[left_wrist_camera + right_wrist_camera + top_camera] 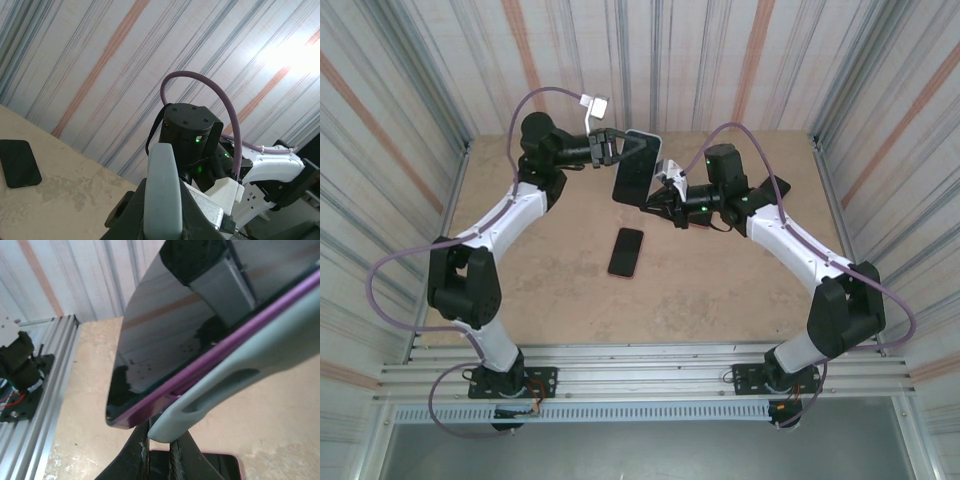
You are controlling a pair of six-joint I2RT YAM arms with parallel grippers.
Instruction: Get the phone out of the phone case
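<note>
Left claw (610,148) clenched on phone case (240,375) top, holding it above worktop (720,280); right claw (159,450) pinches case lip, probably to peel it off phone (150,340).

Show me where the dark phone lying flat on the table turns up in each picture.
Top external: table phone at centre.
Left wrist: table phone at far left.
Right wrist: table phone along the bottom edge.
Shared landmark: the pale case held aloft.
</note>
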